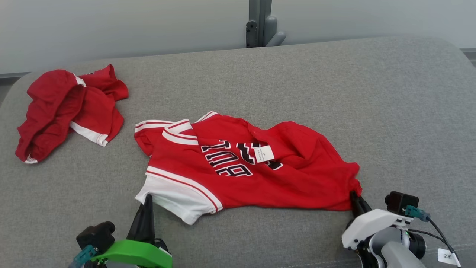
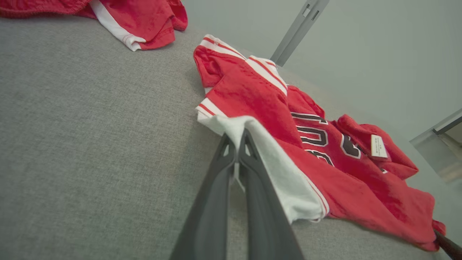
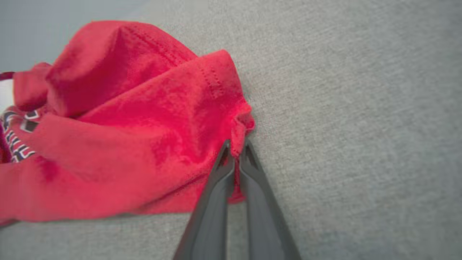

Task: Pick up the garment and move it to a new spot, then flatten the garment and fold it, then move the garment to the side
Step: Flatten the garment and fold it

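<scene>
A red jersey (image 1: 238, 167) with white sleeves, dark lettering and a white tag lies spread sideways across the middle of the grey cushion. My left gripper (image 1: 148, 198) is shut on the edge of its white sleeve (image 2: 252, 151), and a sliver of white cloth shows between the fingers (image 2: 236, 144). My right gripper (image 1: 354, 196) is shut on the red hem corner (image 3: 238, 133) at the jersey's other end, where the cloth bunches around the fingertips (image 3: 236, 148). The jersey (image 2: 343, 162) lies wrinkled between the two grips.
A second red garment (image 1: 67, 108) with white trim lies crumpled at the cushion's far left. The grey cushion (image 1: 334, 82) runs wide behind and to the right of the jersey. A grey post (image 1: 260, 22) stands beyond the back edge.
</scene>
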Robot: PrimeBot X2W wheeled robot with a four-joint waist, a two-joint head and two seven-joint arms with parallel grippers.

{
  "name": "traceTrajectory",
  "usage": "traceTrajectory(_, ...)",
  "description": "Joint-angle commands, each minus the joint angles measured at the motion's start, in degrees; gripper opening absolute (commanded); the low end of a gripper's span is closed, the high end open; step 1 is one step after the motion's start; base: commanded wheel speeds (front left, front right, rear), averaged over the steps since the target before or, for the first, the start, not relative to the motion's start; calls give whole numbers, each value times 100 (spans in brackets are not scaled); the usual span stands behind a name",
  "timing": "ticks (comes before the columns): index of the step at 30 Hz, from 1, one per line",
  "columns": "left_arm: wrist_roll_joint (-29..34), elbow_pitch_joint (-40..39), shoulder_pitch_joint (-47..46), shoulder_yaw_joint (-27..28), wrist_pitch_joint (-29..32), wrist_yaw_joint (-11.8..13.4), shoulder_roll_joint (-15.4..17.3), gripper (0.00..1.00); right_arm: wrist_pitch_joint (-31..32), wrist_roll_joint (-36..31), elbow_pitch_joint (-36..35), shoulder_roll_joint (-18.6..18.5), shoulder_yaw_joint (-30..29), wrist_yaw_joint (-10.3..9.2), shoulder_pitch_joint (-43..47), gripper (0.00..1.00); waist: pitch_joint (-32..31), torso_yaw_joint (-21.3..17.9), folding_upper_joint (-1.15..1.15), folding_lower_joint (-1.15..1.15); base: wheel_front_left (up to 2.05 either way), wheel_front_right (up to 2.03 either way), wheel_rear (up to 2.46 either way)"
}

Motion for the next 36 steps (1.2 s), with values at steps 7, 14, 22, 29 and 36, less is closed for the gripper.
traceTrajectory(7,-1250,-1151,-204,-146,16,-50,4,0,-21,1322,-1858,-56,313,1,301,0,-188,-209,58,0,0,0,0)
traceTrajectory(14,-1417,-2430,-493,-100,262,55,149,0,8,2005,-3428,-340,285,2,563,0,-403,-386,58,0,0,0,0)
traceTrajectory(22,-1456,-3758,-765,-3,722,270,426,0,336,2139,-4810,-626,2,2,743,0,-521,-548,58,0,0,0,0)
traceTrajectory(29,-1497,-4933,-1212,-8,1296,502,671,0,852,1938,-6261,-626,-542,2,883,0,-542,-642,58,0,0,0,0)
traceTrajectory(36,-1306,-4822,-2527,-200,1907,542,860,0,1704,1704,-6891,-498,-957,2,352,0,-293,-652,58,0,0,0,0)
